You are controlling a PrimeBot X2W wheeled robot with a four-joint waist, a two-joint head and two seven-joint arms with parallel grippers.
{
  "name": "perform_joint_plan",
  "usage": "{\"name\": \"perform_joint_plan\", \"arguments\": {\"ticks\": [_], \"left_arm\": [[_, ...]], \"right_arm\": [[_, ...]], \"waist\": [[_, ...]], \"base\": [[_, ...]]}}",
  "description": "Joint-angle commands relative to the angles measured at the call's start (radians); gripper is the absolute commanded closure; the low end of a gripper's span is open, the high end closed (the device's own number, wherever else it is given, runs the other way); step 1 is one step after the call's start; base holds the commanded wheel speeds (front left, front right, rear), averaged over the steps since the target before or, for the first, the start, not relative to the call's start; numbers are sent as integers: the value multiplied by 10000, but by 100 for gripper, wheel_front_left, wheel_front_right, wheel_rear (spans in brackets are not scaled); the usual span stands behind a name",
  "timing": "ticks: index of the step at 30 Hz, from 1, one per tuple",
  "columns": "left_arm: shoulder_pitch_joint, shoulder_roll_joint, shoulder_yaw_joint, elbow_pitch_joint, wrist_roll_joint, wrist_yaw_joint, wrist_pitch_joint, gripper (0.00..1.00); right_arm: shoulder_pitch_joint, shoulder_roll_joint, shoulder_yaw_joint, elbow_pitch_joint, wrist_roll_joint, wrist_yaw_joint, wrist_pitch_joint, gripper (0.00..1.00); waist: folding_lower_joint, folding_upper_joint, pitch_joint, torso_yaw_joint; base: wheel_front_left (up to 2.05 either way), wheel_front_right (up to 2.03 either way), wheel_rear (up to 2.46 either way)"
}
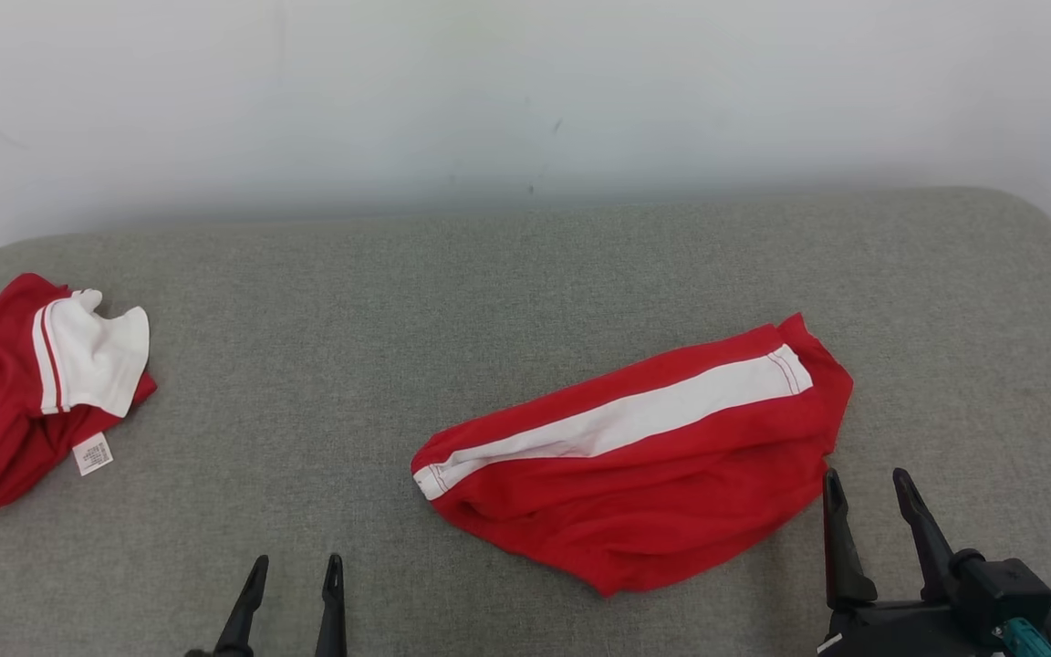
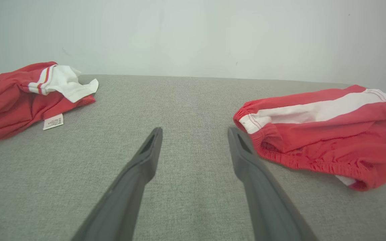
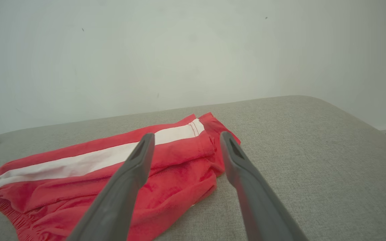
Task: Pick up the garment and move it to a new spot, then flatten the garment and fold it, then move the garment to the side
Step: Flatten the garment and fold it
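Red shorts (image 1: 644, 474) w/ white side stripe lie loosely bunched on the grey fabric-covered desk (image 1: 489, 301), centre-right in the head view. They aren't flat: the near layers are rumpled. A red/white jersey (image 1: 24, 392) sits well apart at the far left. I judge the shorts to be the task's garment, since they're nearer both arms.

Right tool (image 1: 866, 474) is just beside the shorts' near-right corner, jaws apart, holding nothing; whether it touches the cloth, can't tell. In its wrist view the fingers straddle the shorts' right end. Left tool (image 1: 297, 558) hovers over bare desk near the shorts' left end, also spread & empty.

Handling, as a guess: thin knit, very light, fully limp. It'll drape & sag from any pinch point and won't keep its shape when lifted. It's not fragile or slippery, but the grey cover looks grippy, so dragging prob. bunches it.

Where to grab: pinch an edge, not the middle. The gathered elastic edge (image 2: 313, 164) is thicker, so probably the surest bite. One tool per end should let the cloth hang open, ready to lay flat. Go low enough to catch all layers, else only the top one lifts.
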Motion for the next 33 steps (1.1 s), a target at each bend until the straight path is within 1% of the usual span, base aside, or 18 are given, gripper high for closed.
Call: {"name": "perform_joint_plan", "arguments": {"ticks": [1, 5, 7, 10, 13, 15, 16, 21, 24, 28, 33], "left_arm": [[-280, -16, -38, 45, -97, -29, -34, 0], [-915, -18, -355, 622, -520, -155, -30, 0], [-1404, -15, -530, 1114, -1021, -223, 254, 0], [-2127, -15, -864, 1812, -1906, -280, 1031, 0], [-2780, -15, -1211, 2463, -2926, -326, 1963, 0], [-3227, -13, -1423, 2853, -3459, -252, 2481, 0], [-3227, -13, -1423, 2853, -3459, -252, 2481, 0], [-4036, -13, -1771, 3655, -4108, 67, 2913, 0], [-4383, -12, -1961, 4130, -4452, 186, 3240, 0], [-4625, -10, -2103, 4445, -4711, 255, 3198, 0], [-4835, -11, -2205, 4619, -5056, 184, 2984, 0]], "right_arm": [[-3, 33, -27, -39, 23, -22, -5, 0], [-68, 33, -52, -84, 8, -22, 52, 0], [-203, 33, 62, -151, -128, -22, 141, 0], [-524, 20, 285, -302, -475, -22, 510, 0], [-847, -167, 402, -523, -654, -22, 750, 0], [-937, -189, 451, -661, -670, -22, 838, 0], [-937, -189, 451, -661, -670, -22, 838, 0], [-948, -138, 522, -793, -531, -22, 847, 0], [-913, -82, 591, -747, -459, -22, 805, 0], [-930, -46, 562, -713, -407, -22, 717, 0], [-943, -23, 498, -714, -471, -22, 683, 0]], "waist": [[0, 0, 47, 32], [0, 0, 127, 58], [0, 0, 172, 27], [0, 0, 264, -70], [0, 0, 316, -130], [0, 0, 358, -153], [0, 0, 358, -153], [0, 0, 508, -292], [0, 0, 583, -406], [0, 0, 645, -495], [0, 0, 678, -516]], "base": [[0, 0, 0], [0, 0, 0], [0, 0, 0], [0, 0, 0], [0, 0, 0], [0, 0, 0], [0, 0, 0], [0, 0, 0], [0, 0, 0], [0, 0, 0], [0, 0, 0]]}}
